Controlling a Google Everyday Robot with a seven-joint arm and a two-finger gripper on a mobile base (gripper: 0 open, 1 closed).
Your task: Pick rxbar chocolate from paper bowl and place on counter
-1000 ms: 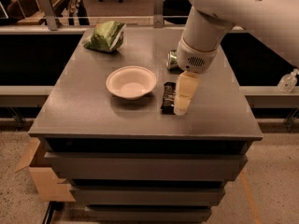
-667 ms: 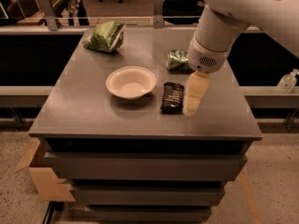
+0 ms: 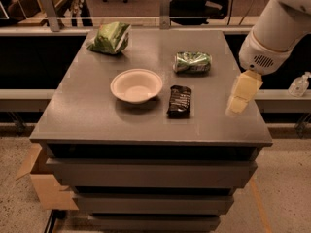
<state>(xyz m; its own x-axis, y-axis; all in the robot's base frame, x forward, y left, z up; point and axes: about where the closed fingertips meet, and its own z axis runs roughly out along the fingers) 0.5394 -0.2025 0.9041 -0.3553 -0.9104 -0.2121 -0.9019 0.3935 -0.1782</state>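
The rxbar chocolate (image 3: pixel 179 100), a dark flat bar with pale lettering, lies flat on the grey counter (image 3: pixel 97 120), just right of the paper bowl (image 3: pixel 136 85). The off-white bowl stands upright and holds nothing. My gripper (image 3: pixel 238 106) hangs from the white arm over the counter's right edge, well to the right of the bar and apart from it. It holds nothing that I can see.
A crushed green can (image 3: pixel 192 62) lies behind the bar. A green chip bag (image 3: pixel 110 38) lies at the counter's back left. A cardboard box (image 3: pixel 41 183) stands on the floor at the left. A clear bottle (image 3: pixel 298 85) stands on the ledge at the right.
My gripper has moved right and away from the bar, from beside it to the counter's right edge. The bar stays flat on the counter.
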